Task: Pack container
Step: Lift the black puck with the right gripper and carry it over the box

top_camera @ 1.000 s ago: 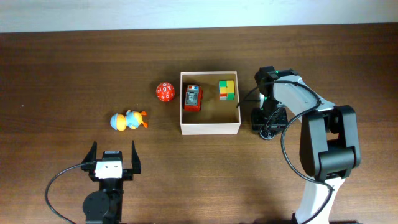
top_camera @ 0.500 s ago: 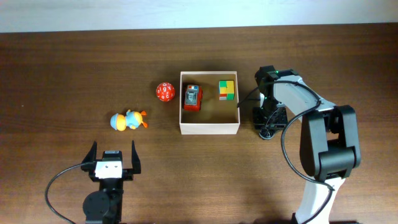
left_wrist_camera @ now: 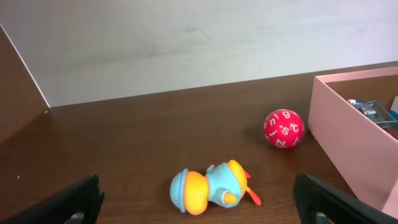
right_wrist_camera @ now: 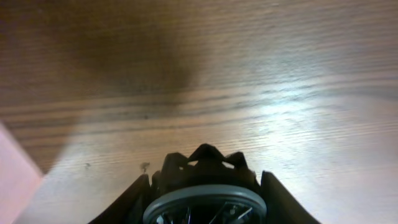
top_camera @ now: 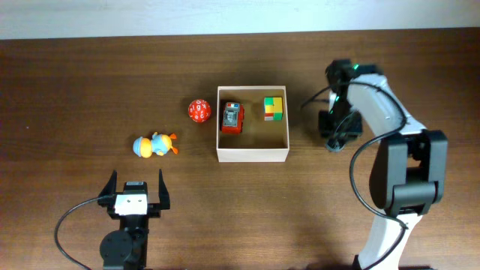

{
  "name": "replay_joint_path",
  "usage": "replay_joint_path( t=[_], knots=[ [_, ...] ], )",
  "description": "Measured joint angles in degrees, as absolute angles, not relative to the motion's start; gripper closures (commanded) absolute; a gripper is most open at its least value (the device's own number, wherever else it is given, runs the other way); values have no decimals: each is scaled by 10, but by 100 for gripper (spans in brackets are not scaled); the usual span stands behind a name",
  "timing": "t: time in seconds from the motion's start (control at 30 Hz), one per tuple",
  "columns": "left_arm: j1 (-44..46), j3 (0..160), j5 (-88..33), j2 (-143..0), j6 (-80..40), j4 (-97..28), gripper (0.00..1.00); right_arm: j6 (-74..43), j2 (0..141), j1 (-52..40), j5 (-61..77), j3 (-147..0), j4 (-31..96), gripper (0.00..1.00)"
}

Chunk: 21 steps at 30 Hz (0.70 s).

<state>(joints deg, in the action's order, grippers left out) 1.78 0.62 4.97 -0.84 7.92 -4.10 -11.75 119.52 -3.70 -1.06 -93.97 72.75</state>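
Broadly, wooden table [top_camera: 75, 75] meets pale wall [left_wrist_camera: 186, 37]; left fingers [left_wrist_camera: 74, 199] spread, right fingers [right_wrist_camera: 283, 202] hard to tell.

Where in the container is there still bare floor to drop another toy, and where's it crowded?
Bare: the container floor's near-right part, bordered by the colour block behind, the red car to the left, and the near and right walls. Crowded: the back and left side, where those sit.

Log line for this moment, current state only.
left tool open | right tool shut on dark object | car, cube in container | duck, ball outside
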Motion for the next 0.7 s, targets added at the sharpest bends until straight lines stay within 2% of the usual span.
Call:
replay_joint_path(
  t=[0.23, 0.4, 0.53, 0.7],
  knots=[
    [18, 6, 50, -8, 79, -41, 1, -82, 1195, -26, 16, -1103, 799, 59],
    [18, 6, 50, -8, 79, -41, 1, 3, 1195, -35, 146, -1212, 810, 59],
    [18, 6, 50, -8, 79, -41, 1, 52, 1195, -60, 243, -1248, 802, 59],
    [18, 6, 50, -8, 79, -41, 1, 77, 1195, -115, 287, -1253, 769, 59]
  ],
)
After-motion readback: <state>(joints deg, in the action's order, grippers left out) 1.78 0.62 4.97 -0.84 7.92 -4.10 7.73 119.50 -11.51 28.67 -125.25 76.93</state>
